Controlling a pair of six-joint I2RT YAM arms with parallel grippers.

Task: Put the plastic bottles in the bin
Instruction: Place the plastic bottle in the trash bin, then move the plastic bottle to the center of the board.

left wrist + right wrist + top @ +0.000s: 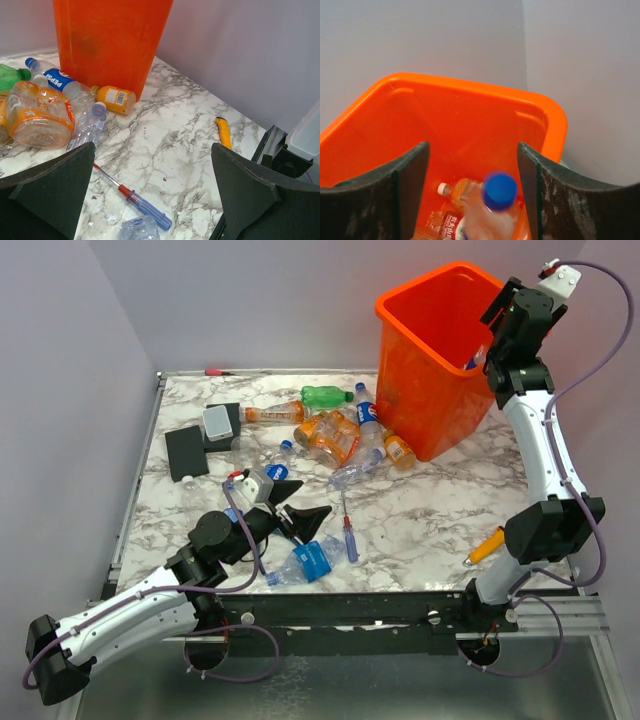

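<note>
- The bin (440,410) stands at the far right of the table, with bottles already lying at its bottom. The right arm is held close over its right rim, so a careless withdrawal could knock the rim and the bin could be shoved or tipped.
- The right gripper (472,147) is seen directly above the bin's opening. Its jaws are parted wider than the bottle between them, and no contact with the pads can be made out.
- The left gripper (152,150) is spread fully wide and holds nothing, high over the marble near the middle of the table. If it is lowered off-centre, a bottle could be pushed away rather than enclosed.
- The bottle pile (335,435) is packed together left of the bin. A grasp there could catch two bottles at once, or neighbours could be sent rolling off the table.
- The blue-capped bottle (492,210) is blurred and appears loose inside the bin's mouth, near the right-hand wall. It is judged likely to land inside, though a snag on the nearby finger cannot be ruled out.
- The crushed bottle (305,560) lies just beside the left gripper. Being flattened and soft, it could buckle and slip out when squeezed.
- The screwdriver (349,535) lies just beside that bottle and could be picked up by mistake.
</note>
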